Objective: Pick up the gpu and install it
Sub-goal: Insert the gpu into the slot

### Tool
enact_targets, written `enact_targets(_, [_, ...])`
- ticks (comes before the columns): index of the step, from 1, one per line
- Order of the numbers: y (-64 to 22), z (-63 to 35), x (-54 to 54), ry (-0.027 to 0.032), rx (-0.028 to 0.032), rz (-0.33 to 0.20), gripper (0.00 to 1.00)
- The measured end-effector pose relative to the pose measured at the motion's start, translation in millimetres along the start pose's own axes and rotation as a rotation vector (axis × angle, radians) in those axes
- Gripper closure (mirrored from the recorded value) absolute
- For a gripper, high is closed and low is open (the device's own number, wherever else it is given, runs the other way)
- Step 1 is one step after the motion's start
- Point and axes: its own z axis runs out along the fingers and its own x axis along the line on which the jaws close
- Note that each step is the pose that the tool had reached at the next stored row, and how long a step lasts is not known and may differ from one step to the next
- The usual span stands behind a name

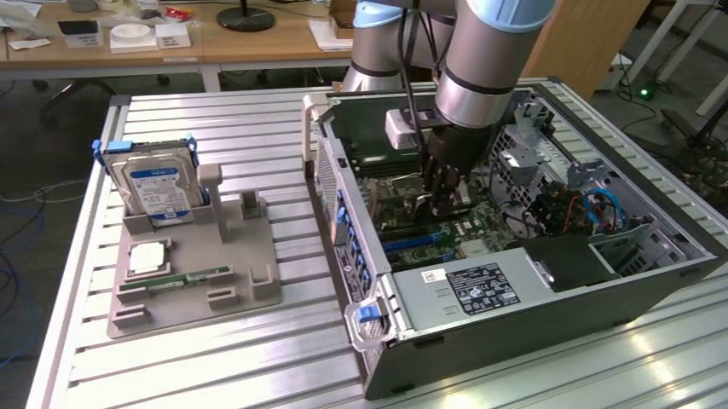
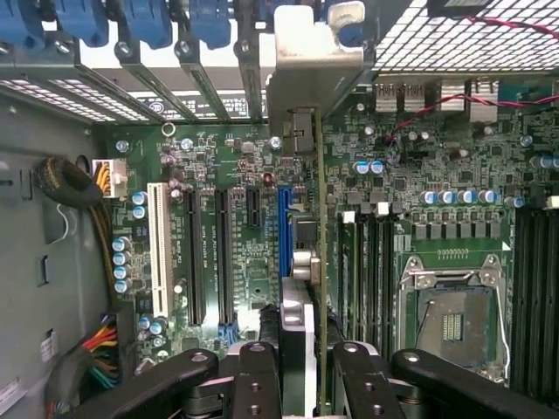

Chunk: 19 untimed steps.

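From the exterior view's left, the grey holder (image 1: 187,273) on the table (image 1: 262,358) keeps the hard drive (image 1: 157,192), a CPU and a RAM stick, while the gripper (image 2: 307,367), clamped on the gpu (image 2: 318,262), holds it edge-on near the blue slot (image 2: 283,229) inside the computer case (image 1: 569,281), seating apparently unfinished and contact hidden.

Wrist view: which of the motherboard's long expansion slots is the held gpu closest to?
The blue slot, just left of the gpu in the gripper. The black slots and the white slot lie farther off.
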Motion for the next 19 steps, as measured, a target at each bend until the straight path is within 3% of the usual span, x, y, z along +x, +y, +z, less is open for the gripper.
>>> enact_targets(19, [6.7,10.3,5.6,0.0000,0.0000,0.000,0.72])
